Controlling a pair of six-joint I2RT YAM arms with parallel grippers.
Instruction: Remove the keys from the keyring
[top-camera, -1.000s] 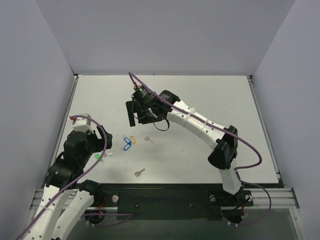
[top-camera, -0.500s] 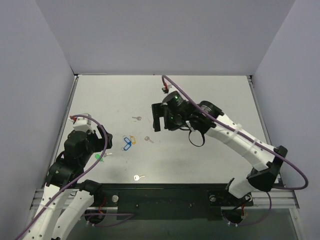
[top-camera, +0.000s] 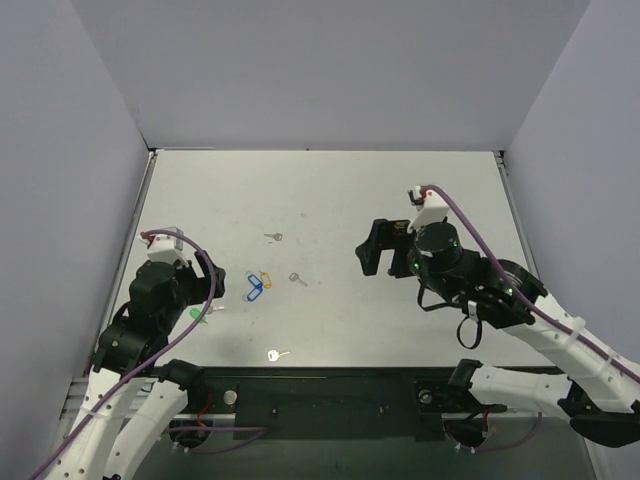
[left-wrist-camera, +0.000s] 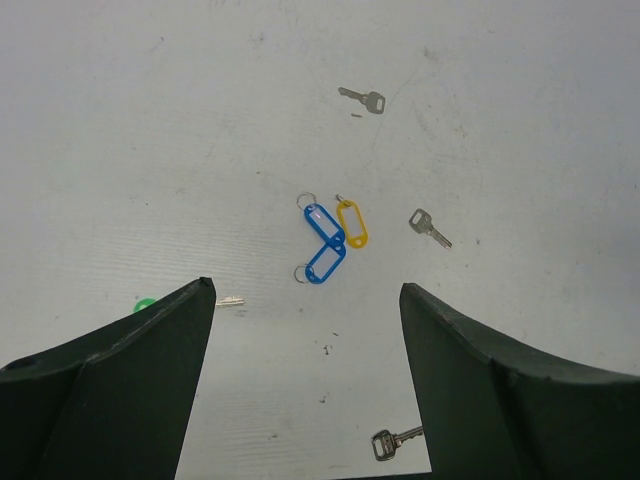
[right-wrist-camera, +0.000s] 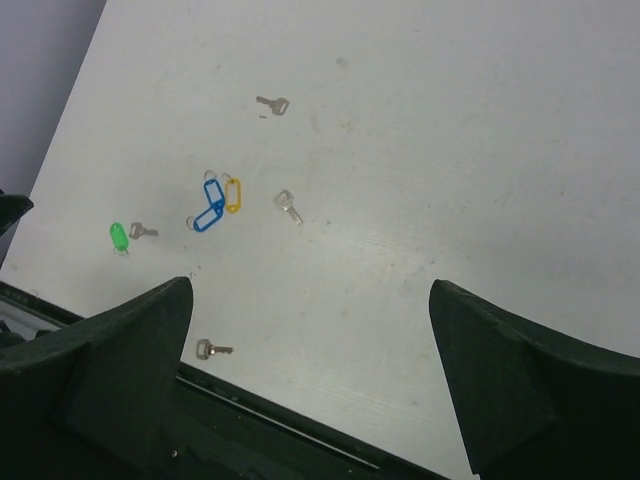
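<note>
- Left wrist view: two oval blue plastic keyring tags (left-wrist-camera: 326, 262) with thin metal rings lie touching, left of the table's (left-wrist-camera: 520, 120) middle, one yellow tag (left-wrist-camera: 352, 222) beside them.
- Four tiny square-headed silver keys (left-wrist-camera: 430, 227) lie scattered around; one green tag (left-wrist-camera: 145, 303).
- Both wide, holding nothing: left pincer (left-wrist-camera: 305, 300), right pincer (right-wrist-camera: 310, 300).

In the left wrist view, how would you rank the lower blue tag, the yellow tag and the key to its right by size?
1. The lower blue tag and yellow tag: about alike.
2. The key: similar length, slimmer, so smallest.
</note>
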